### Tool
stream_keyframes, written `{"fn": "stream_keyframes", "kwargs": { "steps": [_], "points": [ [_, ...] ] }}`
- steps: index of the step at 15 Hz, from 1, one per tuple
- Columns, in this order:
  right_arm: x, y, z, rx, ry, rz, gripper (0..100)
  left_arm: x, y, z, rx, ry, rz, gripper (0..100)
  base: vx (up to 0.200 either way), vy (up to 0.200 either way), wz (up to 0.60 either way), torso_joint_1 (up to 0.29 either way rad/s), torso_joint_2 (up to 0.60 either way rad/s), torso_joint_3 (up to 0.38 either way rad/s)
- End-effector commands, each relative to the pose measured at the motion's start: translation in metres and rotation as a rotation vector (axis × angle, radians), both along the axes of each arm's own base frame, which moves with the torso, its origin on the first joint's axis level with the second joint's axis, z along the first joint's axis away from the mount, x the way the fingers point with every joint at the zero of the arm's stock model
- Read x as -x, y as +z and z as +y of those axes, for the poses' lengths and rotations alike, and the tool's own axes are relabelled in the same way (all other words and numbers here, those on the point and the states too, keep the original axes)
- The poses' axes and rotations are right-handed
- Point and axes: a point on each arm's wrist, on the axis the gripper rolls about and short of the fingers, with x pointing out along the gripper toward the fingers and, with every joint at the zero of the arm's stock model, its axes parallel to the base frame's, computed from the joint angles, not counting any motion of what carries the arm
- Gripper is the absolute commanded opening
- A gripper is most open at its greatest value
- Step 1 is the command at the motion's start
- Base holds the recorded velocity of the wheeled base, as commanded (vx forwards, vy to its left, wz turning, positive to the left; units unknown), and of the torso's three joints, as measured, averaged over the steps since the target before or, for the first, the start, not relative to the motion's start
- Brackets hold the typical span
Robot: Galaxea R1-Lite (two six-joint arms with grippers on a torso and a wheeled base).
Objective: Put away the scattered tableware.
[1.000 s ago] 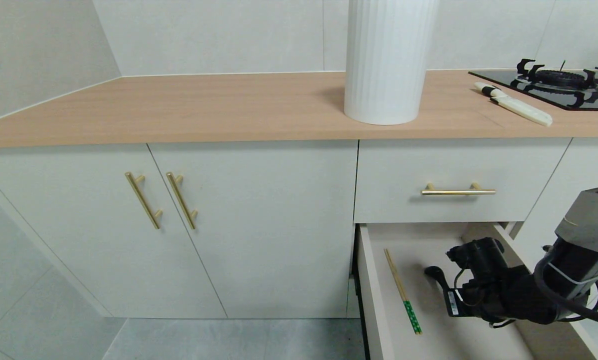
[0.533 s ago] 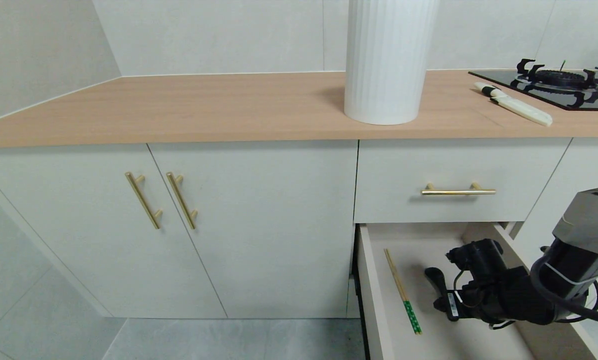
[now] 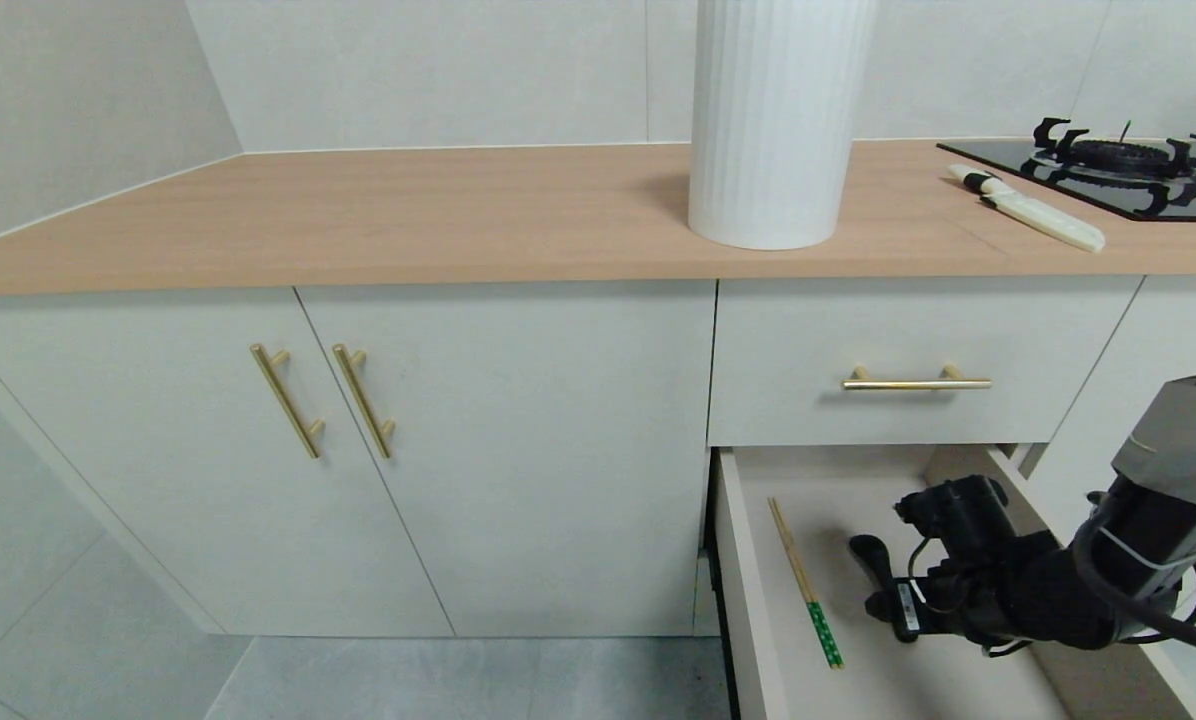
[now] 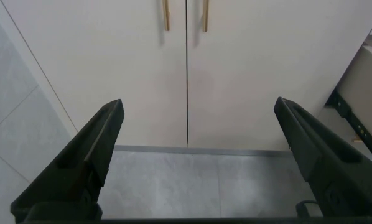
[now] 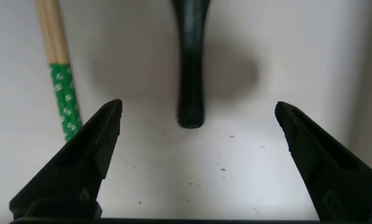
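Right gripper (image 5: 198, 112) hangs in the open drawer (image 3: 744, 560), jaws wide apart and empty, over a black utensil (image 5: 190, 74), possibly a spoon handle, mid-floor. Chopsticks (image 3: 804, 588) lie along the drawer's left wall. Left gripper (image 4: 198, 109), likewise spread wide and empty, faces the cabinet doors (image 4: 236, 74).

A light wooden countertop (image 3: 408, 215) runs along pale tiled walls (image 3: 438, 70) that meet in a corner at its left end. Under the countertop are two white cabinet doors (image 3: 518, 450) with brass bar handles (image 3: 363, 400). Right of them is a closed drawer front (image 3: 918, 330), with an open drawer (image 3: 743, 580) beneath. Grey floor tiles (image 3: 458, 680) lie below. A black gas hob (image 3: 1128, 165) sits in the countertop's right end.
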Motion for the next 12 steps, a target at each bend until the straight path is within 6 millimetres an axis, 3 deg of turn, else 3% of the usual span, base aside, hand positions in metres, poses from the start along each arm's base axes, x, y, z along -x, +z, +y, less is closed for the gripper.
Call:
{"fn": "stream_keyframes", "kwargs": {
  "steps": [1,7,8,9,12],
  "points": [
    [0.004,0.012,0.004,-0.005,0.011,-0.031,100,0.0,0.0,0.0,0.0,-0.001,0.0,100,0.0,0.0,0.0,0.0,0.0,0.0],
    [0.028,0.064,-0.002,-0.002,0.029,-0.115,100,0.0,0.0,0.0,0.0,-0.001,0.0,100,0.0,0.0,0.0,0.0,0.0,0.0],
    [0.028,0.064,-0.002,-0.002,0.029,-0.115,100,0.0,0.0,0.0,0.0,-0.001,0.0,100,0.0,0.0,0.0,0.0,0.0,0.0],
    [0.045,0.091,-0.003,-0.002,0.066,-0.12,100,0.0,0.0,0.0,0.0,-0.001,0.0,100,0.0,0.0,0.0,0.0,0.0,0.0],
    [0.073,0.121,0.002,-0.015,0.137,-0.093,100,0.0,0.0,0.0,0.0,-0.001,0.0,100,0.0,0.0,0.0,0.0,0.0,0.0]
  ]
}}
